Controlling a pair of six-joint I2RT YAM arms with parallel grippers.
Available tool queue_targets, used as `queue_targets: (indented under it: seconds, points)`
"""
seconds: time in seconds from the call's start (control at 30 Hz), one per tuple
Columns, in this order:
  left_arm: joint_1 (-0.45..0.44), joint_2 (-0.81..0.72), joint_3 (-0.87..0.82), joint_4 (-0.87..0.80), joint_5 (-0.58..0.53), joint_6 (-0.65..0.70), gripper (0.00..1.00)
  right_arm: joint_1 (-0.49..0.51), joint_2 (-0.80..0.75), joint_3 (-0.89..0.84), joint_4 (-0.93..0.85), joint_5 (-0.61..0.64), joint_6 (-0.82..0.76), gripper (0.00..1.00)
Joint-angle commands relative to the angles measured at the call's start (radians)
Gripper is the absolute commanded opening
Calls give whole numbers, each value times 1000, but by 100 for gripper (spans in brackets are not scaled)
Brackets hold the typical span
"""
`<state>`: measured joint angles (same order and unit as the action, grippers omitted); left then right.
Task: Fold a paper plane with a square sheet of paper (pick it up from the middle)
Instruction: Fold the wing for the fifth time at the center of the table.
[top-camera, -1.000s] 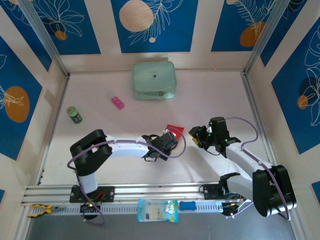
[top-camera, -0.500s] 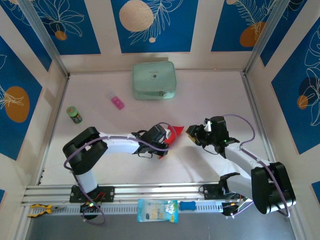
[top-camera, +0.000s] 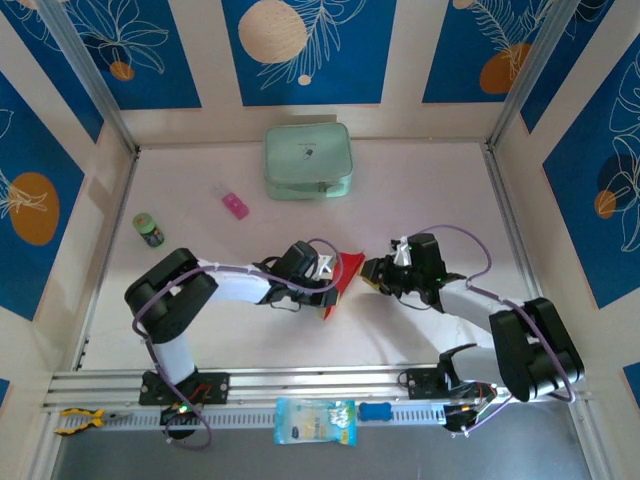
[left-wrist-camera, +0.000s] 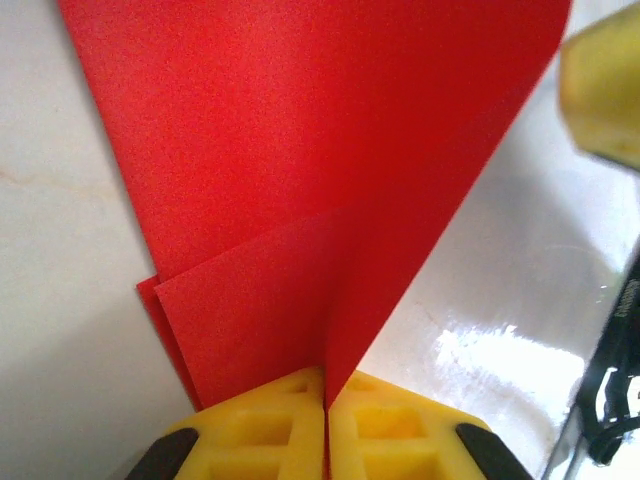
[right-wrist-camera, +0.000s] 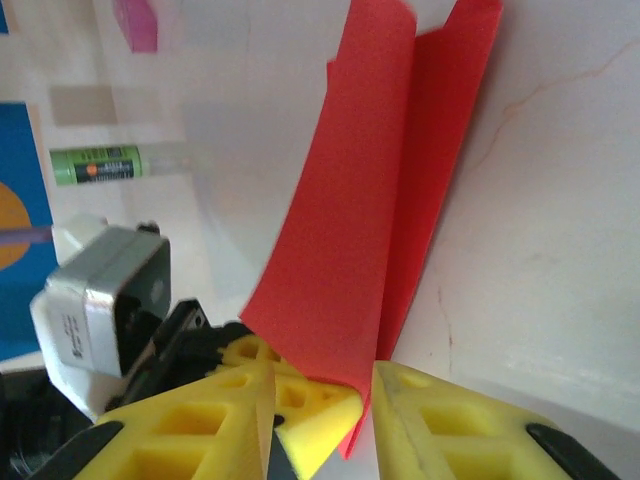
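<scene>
- While my left jaws are pinched together on the folded red paper (top-camera: 343, 272) at the middle of the desk (top-camera: 430, 200), my right jaws stand apart just to the right of it.
- If they close off the crease, the fold could skew.
- Pulling against each other may tear it.

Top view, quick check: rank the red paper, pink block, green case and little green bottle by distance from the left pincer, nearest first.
1. The red paper, clamped in the left pincer at mid-table.
2. The pink block, back left, and the pale green case, straight back: too close to call.
3. The green bottle, far left.
</scene>
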<state>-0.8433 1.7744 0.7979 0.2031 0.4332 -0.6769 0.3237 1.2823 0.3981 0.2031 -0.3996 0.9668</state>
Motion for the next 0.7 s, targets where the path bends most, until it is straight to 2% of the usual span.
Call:
queue_targets:
  seconds: [0.0, 0.27, 0.67]
  points:
    - [19, 29, -21, 64, 79, -37, 8, 29, 36, 34, 28, -65, -58, 29]
    - [41, 51, -49, 142, 126, -82, 8, 84, 136, 75, 67, -94, -81, 24]
    - [71, 89, -77, 267, 209, -149, 7, 97, 214, 108, 88, -104, -84, 21]
